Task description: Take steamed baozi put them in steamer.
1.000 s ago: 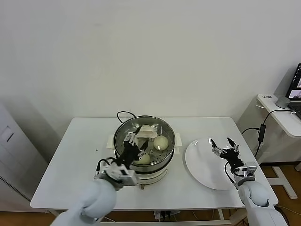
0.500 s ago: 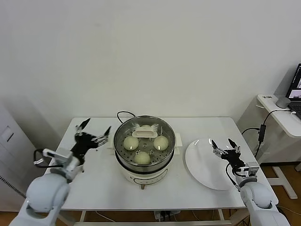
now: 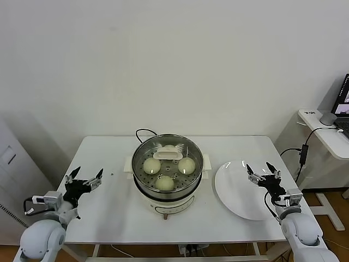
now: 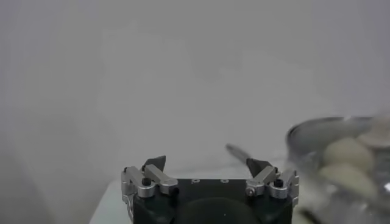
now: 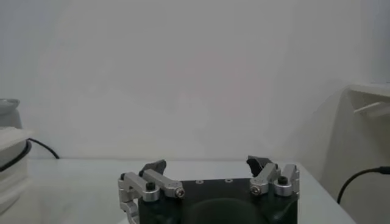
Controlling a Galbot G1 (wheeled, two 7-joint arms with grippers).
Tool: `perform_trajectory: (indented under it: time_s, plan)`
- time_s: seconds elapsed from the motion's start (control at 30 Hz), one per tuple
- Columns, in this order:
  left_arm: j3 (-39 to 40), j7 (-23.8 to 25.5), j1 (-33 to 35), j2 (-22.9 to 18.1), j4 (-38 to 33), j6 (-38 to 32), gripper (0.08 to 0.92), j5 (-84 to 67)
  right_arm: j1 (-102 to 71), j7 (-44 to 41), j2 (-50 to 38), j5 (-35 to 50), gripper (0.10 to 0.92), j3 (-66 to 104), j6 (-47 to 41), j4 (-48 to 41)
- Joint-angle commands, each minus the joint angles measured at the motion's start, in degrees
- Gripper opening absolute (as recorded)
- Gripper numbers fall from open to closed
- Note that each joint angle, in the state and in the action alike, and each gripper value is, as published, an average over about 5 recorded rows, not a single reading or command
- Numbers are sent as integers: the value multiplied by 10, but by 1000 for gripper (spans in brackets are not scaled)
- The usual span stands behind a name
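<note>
The steamer (image 3: pixel 167 170) stands at the middle of the white table (image 3: pixel 109 207), its black cord (image 3: pixel 143 132) curling out behind it. Four baozi lie on its perforated tray: one on the left (image 3: pixel 151 165), one on the right (image 3: pixel 187 165), one at the front (image 3: pixel 164 183), and a fourth at the back (image 3: pixel 170 148), mostly hidden behind a white handle-like piece (image 3: pixel 167 155) that rests across the pot. That back one shows only as a pale sliver, so its shape is hard to judge.

The left gripper (image 3: pixel 83 180) hovers over the table's left edge, well apart from the steamer, fingers spread wide and holding nothing. In the left wrist view the same gripper (image 4: pixel 206 163) shows its two dark fingertips far apart, with the steamer (image 4: pixel 341 159) and blurred baozi (image 4: pixel 348 152) off to one side.

The right gripper (image 3: pixel 263 172) sits above the near right part of the plate (image 3: pixel 232 188), which lies just right of the steamer and carries nothing. Its fingers are also wide and empty; whether they touch the plate is unclear. The right wrist view shows that gripper (image 5: pixel 207 164) with its tips well apart over bare table (image 5: pixel 79 176), and the cord (image 5: pixel 24 152) at one edge.

At the far right, a side desk (image 3: pixel 327 134) holds a laptop (image 3: pixel 343 101) and a grey cup.
</note>
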Motion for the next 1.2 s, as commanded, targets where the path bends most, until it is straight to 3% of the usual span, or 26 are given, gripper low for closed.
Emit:
perform_trajectory:
  time_s: [0.03,1.2]
  plan:
    - [-7,-5,11,-7,85,-25,823,-5,-18,10,2,4,823,6,-12,22]
    - [0,1,3,-30,62,-22,823,-8,-38,-3,21,-35,823,31,-25,30]
